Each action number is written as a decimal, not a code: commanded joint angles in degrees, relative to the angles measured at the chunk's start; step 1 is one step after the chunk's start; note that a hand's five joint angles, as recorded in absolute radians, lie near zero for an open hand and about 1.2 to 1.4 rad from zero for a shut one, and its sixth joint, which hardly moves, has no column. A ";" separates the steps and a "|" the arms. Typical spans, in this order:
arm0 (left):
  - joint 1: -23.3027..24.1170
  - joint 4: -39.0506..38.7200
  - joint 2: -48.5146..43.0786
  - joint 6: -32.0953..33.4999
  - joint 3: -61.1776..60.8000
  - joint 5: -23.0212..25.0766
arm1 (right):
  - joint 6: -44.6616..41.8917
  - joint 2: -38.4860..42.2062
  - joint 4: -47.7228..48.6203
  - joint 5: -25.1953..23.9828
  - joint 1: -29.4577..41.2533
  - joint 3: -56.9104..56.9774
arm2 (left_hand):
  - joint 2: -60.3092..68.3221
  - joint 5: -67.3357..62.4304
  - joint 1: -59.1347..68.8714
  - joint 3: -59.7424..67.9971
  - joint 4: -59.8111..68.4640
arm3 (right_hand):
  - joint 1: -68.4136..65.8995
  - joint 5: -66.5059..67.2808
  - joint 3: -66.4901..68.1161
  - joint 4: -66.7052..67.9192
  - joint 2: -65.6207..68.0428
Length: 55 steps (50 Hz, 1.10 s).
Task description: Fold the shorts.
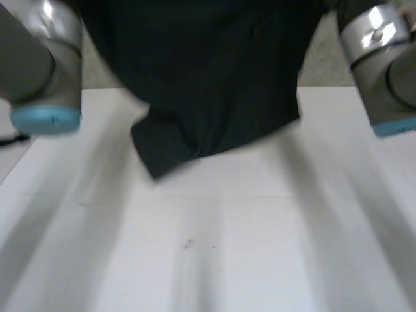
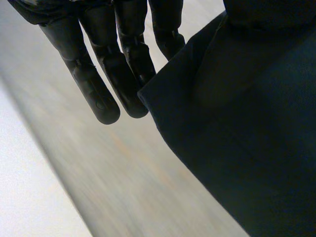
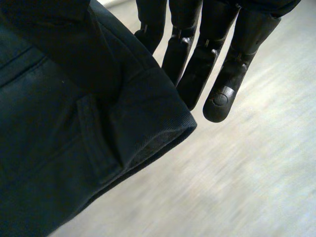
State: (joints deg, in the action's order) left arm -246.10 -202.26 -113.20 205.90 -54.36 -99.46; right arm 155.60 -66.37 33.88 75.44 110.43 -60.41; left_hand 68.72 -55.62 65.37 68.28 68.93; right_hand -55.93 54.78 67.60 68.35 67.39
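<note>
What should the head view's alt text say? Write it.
Dark shorts hang between the robot's two arms over a white table. The left arm and right arm each show a grey joint with a light-blue cap.

White worktop (image 1: 260, 247)
It spans the lower frame; tiny dark specks (image 1: 188, 245) sit just below centre.
</note>
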 commanded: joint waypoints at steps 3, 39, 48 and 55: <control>0.72 -7.10 5.88 -0.41 -4.42 -0.56 | 6.21 -2.71 3.93 2.43 -0.04 -3.92 | 11.28 -14.38 14.63 11.72 11.07 | -24.07 15.22 12.40 11.65 12.61; 3.00 15.37 15.01 1.52 -57.69 -0.91 | -5.13 -0.51 -34.39 -0.38 -0.48 -33.97 | 11.28 -14.38 14.63 11.72 11.07 | -24.07 15.22 12.40 11.65 12.61; 5.63 28.67 23.19 1.17 -64.90 -2.41 | -8.37 -5.87 -46.17 -2.93 -0.66 -40.12 | 11.28 -14.38 14.63 11.72 11.07 | -24.07 15.22 12.40 11.65 12.61; 8.97 29.55 25.83 1.43 -67.10 -2.23 | -17.08 -8.42 -48.55 -3.02 -0.83 -45.67 | 8.81 -11.90 12.15 9.25 8.60 | -24.07 15.22 12.40 11.65 12.61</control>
State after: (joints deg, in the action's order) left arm -239.70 -173.26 -89.56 207.14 -119.65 -101.91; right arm 144.58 -72.78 -13.13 72.39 109.71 -102.18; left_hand 68.78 -56.35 65.37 68.29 68.96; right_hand -56.35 55.38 68.51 68.37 67.42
